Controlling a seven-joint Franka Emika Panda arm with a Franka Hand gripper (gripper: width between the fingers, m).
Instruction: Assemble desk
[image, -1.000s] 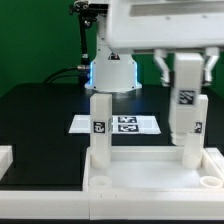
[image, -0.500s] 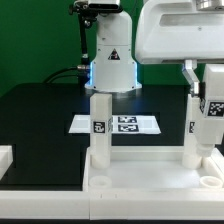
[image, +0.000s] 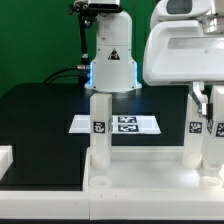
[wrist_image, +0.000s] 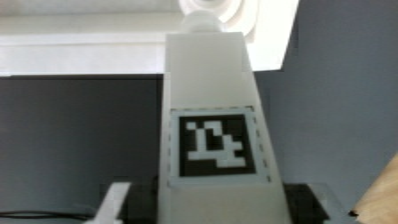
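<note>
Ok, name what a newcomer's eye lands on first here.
The tagged white leg fills the wrist view, clamped in the gripper. At the exterior view's right the bulky white arm looms large, and at its left a second leg stands upright in the desk top.

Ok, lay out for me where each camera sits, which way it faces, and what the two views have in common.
Exterior view: off the arm, low in front of the table, facing across the desk top toward the robot base; the gripper shows at the exterior view's right.
Wrist view: on the wrist, looking along the held leg at close range; only the fingers show.
Shared: the held leg with its tag.
</note>
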